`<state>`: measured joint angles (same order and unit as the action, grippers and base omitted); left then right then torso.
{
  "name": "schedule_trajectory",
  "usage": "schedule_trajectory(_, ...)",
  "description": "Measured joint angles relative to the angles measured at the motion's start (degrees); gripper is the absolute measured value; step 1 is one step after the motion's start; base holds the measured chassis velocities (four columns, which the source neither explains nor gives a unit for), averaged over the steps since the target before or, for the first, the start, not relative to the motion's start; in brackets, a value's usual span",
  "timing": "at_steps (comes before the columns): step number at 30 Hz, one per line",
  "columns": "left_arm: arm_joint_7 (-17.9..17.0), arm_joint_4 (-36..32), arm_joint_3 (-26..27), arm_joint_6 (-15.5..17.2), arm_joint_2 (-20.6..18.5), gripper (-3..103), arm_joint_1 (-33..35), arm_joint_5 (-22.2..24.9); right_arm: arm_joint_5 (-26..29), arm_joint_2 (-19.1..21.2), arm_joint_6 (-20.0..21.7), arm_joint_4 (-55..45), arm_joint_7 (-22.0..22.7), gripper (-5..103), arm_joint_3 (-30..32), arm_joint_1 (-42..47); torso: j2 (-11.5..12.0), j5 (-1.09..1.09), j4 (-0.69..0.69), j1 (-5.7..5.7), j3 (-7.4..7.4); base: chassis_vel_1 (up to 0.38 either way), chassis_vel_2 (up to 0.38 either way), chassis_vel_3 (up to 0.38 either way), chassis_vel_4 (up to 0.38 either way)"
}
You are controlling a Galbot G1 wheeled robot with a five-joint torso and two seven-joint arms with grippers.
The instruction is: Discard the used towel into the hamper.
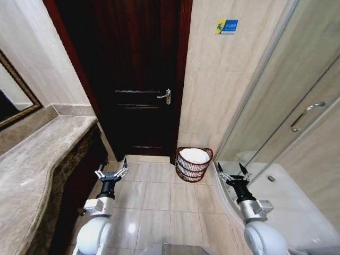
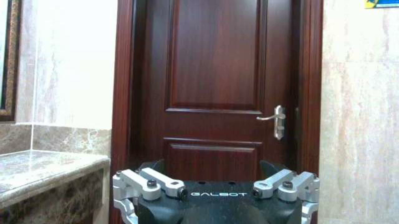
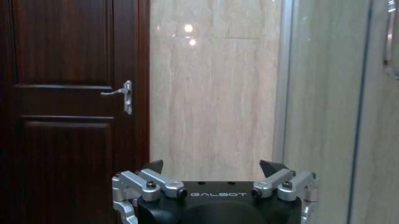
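The left gripper (image 1: 111, 173) hangs low over the tiled floor (image 1: 159, 196), its fingers spread wide with nothing between them; in the left wrist view the same left gripper (image 2: 215, 170) shows both fingertips parted and empty, pointing at the dark wooden door (image 2: 215, 84). The right gripper (image 1: 234, 172) sits at about the same height on the right side, near the edge of the white shower tray (image 1: 297, 207), and is likewise spread wide and empty; the right wrist view shows its tips (image 3: 212, 167) apart, facing the beige tiled wall (image 3: 212, 93) between the door and the glass shower screen (image 3: 330, 107).

Farther off, between the two grippers and somewhat nearer the right one, the hamper (image 1: 193, 164) stands upright on the floor against the wall, just right of the door frame. It is well apart from both grippers. Inside it lies the white towel (image 1: 194, 155), filling the opening below the rim.

On the left, a marble surface (image 1: 37, 159) runs along the wall, with a framed mirror (image 1: 13, 95) above it. The door handle (image 1: 165, 95) sits on the door's right side, and a small blue and yellow sign (image 1: 226, 26) is fixed high on the wall.
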<state>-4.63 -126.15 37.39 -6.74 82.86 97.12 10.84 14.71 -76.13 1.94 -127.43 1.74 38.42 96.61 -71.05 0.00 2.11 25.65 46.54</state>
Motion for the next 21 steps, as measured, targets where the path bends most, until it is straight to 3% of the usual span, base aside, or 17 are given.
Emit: schedule_trajectory(21, -1.03, 0.14, 0.14, -0.38, 0.50, 100, 0.15, 0.74, 0.66, 0.29, -0.08, 1.00, -0.41, 100, 0.00, -0.61, 0.00, 0.00, 0.00, 0.00, 0.00, 0.033, -0.032, -0.027, 0.036)
